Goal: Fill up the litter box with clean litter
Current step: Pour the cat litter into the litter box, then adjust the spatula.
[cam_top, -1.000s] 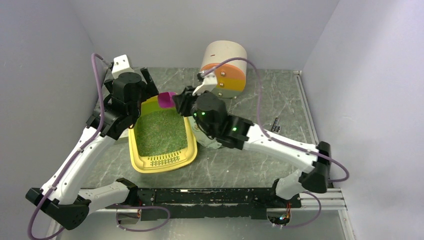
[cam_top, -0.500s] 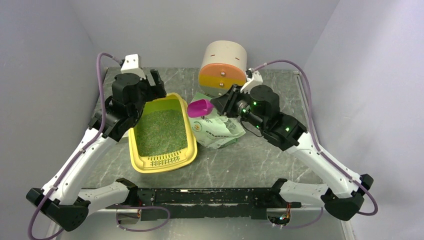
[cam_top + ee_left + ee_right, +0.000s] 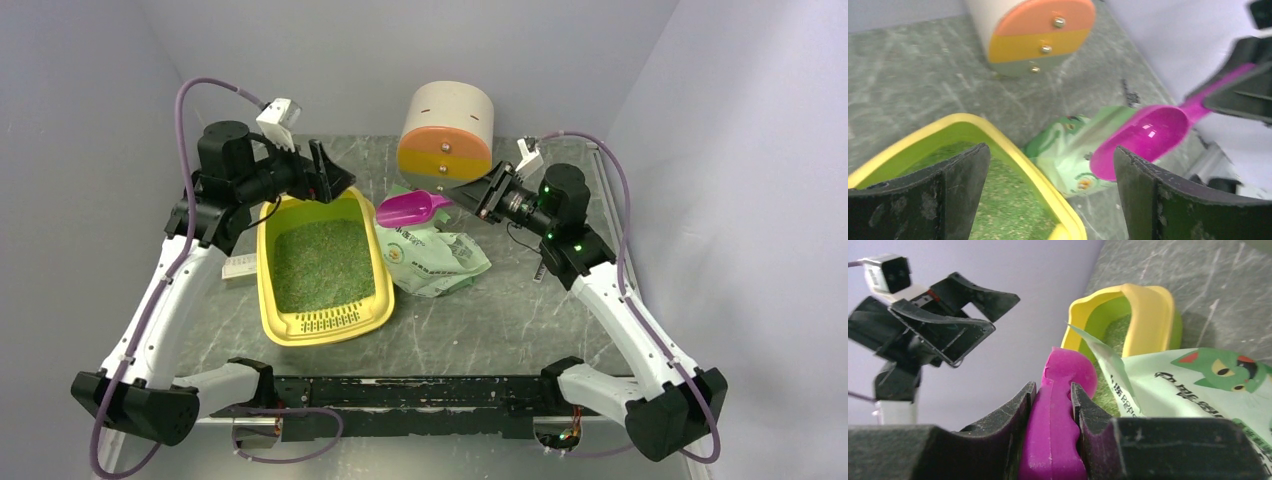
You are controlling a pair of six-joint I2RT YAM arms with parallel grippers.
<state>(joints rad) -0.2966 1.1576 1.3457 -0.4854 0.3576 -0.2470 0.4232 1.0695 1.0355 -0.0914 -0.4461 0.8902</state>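
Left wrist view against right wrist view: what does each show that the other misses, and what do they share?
Only the left wrist view shows the round drawer cabinet and the inside of the scoop, which looks empty. Only the right wrist view shows, up close, the right jaws shut on the scoop's handle, and the camera box on the left arm. Both show the yellow litter box, the litter in it, the printed bag and the left jaws standing open.

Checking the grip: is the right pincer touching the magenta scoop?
Touching. In the right wrist view, the right pincer clamps the magenta scoop by its handle, no gap.
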